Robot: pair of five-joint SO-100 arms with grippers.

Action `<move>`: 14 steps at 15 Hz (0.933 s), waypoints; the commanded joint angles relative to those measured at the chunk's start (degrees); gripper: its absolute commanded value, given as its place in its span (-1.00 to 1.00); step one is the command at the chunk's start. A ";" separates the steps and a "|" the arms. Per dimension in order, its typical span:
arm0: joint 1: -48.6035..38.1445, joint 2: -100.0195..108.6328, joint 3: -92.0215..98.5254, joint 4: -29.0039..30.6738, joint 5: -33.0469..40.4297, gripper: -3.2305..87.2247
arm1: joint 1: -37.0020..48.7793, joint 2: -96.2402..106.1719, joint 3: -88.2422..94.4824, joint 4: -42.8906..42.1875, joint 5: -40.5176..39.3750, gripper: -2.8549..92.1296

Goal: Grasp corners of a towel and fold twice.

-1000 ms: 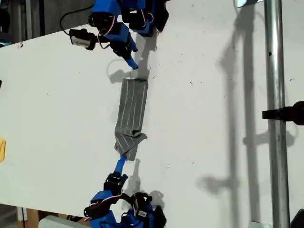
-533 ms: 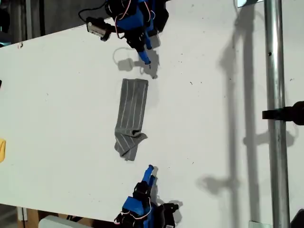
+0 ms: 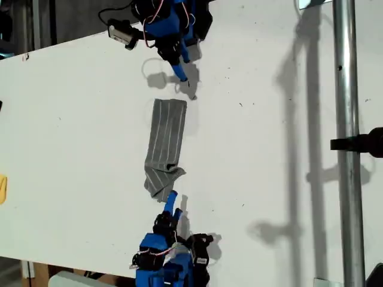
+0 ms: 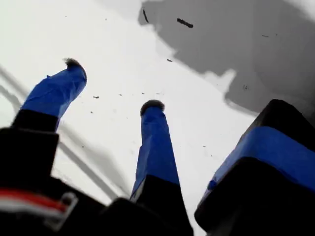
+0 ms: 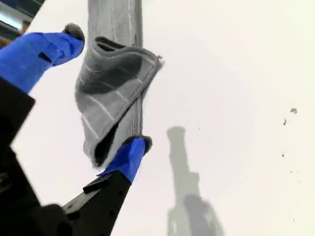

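Since the earlier frame my second tool [image 5: 106, 88], open, was brought against the towel's [image 3: 166, 143] crumpled end for regrasping; my first tool [image 4: 112, 83] is held open beyond its far end.

A broad white flat desk [image 3: 269, 149] carries small dark specks. A shiny vertical metal pole [image 3: 347, 143] stands at the exterior view's right, with a black clamp [image 3: 359, 143] on it. A yellow object [image 3: 2, 188], perhaps tape, shows at that view's left edge.
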 commanded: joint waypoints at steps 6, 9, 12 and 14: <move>1.58 -49.39 -38.23 -1.49 0.44 -0.12 | -0.62 4.66 0.44 -0.88 -0.62 -0.41; 0.35 -51.86 -47.72 5.36 2.55 -0.01 | -0.88 5.01 0.53 -0.88 -0.62 -0.41; -4.83 -58.89 -53.44 7.21 6.42 0.00 | -1.67 6.24 0.79 -0.97 -0.35 -0.43; -7.47 -63.28 -56.69 7.73 8.17 -0.12 | -1.41 6.50 0.79 -0.97 -0.62 -0.43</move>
